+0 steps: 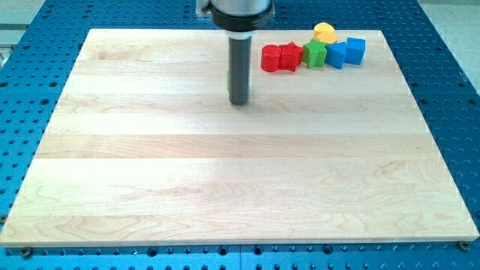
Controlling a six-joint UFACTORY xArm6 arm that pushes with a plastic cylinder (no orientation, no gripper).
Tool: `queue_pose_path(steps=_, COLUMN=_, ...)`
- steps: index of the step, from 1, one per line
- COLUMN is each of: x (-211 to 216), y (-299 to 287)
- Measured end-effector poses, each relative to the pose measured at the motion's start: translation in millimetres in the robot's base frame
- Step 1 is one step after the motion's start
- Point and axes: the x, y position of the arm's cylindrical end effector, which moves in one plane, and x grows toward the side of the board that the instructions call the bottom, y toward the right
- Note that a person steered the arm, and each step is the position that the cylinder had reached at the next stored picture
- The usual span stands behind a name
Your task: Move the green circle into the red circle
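Blocks: two red, two blue, one yellow, two green, one behind my tip; gripper in view.

Green circle: I see only thin green sliver at rod's left edge, mostly hidden. Red circle: flat at view's top, touching red neighbour.
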Motion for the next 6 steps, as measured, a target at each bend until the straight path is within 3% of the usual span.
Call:
queue_pose_path(steps=1, x=-4.5, y=-53.8)
queue_pose_path(steps=4, x=-30.6, y=54.9)
queue_pose_path(steps=6, x=-70.0, y=41.2)
